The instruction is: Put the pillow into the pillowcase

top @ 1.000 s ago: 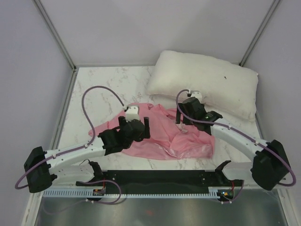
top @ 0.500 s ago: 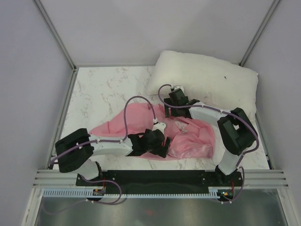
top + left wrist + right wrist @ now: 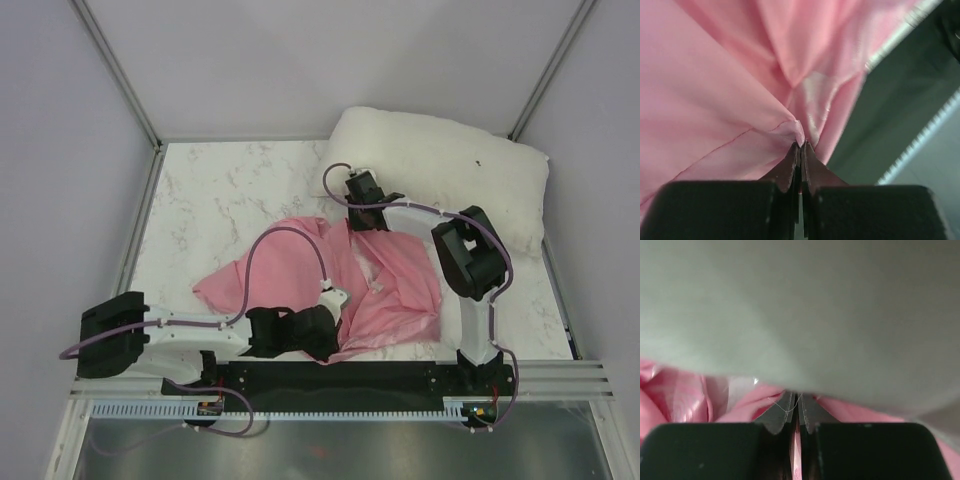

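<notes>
The white pillow (image 3: 450, 180) lies at the back right of the table, and it fills the upper part of the right wrist view (image 3: 800, 310). The pink satin pillowcase (image 3: 300, 275) lies crumpled in the middle, in front of the pillow. My left gripper (image 3: 325, 338) is at the pillowcase's near edge, shut on a pinch of pink fabric (image 3: 765, 90). My right gripper (image 3: 358, 197) is at the pillowcase's far edge, right against the pillow. It is shut on the pink cloth (image 3: 750, 400), with a loose thread across its tips.
The marble table (image 3: 220, 190) is bare at the left and back left. The black base rail (image 3: 380, 378) runs along the near edge, just in front of my left gripper and dark in the left wrist view (image 3: 890, 110). Pale walls and metal posts enclose the table.
Both grippers have gone from open to shut on the pillowcase. The left one moved to its near edge, the right one back towards the pillow. The cloth now lies pulled out between them.
</notes>
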`<act>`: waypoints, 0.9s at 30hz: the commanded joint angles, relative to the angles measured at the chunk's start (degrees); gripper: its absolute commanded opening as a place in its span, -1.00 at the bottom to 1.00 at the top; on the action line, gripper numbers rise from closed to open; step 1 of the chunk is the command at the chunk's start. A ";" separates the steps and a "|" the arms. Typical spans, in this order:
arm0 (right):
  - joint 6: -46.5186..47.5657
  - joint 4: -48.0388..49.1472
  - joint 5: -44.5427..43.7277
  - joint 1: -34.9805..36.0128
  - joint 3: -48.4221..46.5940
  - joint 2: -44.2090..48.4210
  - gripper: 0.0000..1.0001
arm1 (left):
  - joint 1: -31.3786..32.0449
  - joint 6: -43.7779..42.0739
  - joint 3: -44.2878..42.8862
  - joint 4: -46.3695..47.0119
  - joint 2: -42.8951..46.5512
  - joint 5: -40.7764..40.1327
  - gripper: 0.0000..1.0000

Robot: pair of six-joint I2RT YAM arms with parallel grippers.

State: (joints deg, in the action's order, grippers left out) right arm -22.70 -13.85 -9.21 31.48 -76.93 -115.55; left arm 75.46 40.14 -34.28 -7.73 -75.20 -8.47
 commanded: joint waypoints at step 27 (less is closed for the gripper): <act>9.50 -6.63 3.85 -5.47 -7.98 13.67 0.82 | 8.68 11.63 -7.89 -26.71 19.64 -17.90 0.81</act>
State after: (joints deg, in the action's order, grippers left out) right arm -17.80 -21.91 -5.23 26.02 -86.13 -108.71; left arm 89.21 52.93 -38.54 -28.51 -58.65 -23.66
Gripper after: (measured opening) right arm 0.902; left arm 0.900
